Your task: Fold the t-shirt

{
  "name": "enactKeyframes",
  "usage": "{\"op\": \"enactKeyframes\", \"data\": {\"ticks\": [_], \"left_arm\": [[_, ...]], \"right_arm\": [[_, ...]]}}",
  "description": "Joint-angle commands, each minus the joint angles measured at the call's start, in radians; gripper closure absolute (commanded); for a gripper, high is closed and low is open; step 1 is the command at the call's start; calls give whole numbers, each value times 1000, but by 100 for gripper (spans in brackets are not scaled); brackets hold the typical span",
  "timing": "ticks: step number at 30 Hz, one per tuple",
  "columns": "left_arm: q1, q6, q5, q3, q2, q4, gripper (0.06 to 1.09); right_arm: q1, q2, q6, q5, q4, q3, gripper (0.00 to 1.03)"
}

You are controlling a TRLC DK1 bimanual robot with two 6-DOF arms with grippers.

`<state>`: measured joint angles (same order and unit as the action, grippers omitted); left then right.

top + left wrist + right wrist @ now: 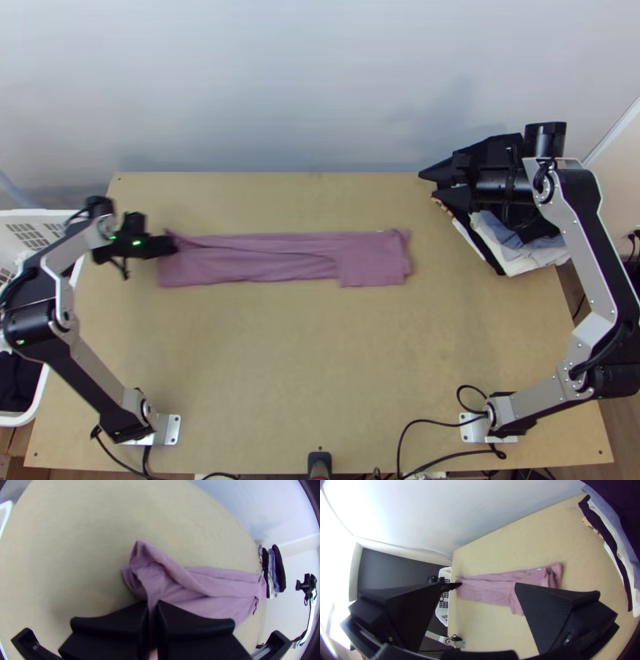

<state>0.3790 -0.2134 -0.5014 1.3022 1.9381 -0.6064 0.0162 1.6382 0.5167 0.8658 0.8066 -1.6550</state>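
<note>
The mauve t-shirt (296,256) lies as a long narrow folded strip across the table, with a squarer folded part at its right end. At the strip's left end is my left gripper (170,243); in the left wrist view the left gripper (152,613) is shut on a bunched edge of the shirt (200,593). High at the table's back right, my right gripper (426,184) stands open beside the clothes pile. In the right wrist view the right gripper (478,585) has its fingers wide apart, the shirt (486,590) lying farther off beyond them.
A pile of folded clothes (520,252) sits at the table's right edge, under the right arm. A white basket (36,412) with dark cloth inside stands off the left edge. A wall (304,88) rises behind the table.
</note>
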Motion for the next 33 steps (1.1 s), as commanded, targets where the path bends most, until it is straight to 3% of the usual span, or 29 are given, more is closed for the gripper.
{"op": "enactKeyframes", "data": {"ticks": [1,7,15,24,33], "left_arm": [[129,-80,61,11,19,-90,105],[179,-116,61,120,-82,-296,105],[-89,42,55,220,-281,-454,105],[-463,267,58,296,-240,-424,105],[-657,414,92,516,-14,-411,105]], "right_arm": [[-10,-8,3,18,9,34,4],[-9,-18,-4,18,9,64,4],[-10,-26,-14,18,9,100,4],[-24,-49,-15,18,9,106,4],[-24,-87,-21,18,9,159,4]]}}
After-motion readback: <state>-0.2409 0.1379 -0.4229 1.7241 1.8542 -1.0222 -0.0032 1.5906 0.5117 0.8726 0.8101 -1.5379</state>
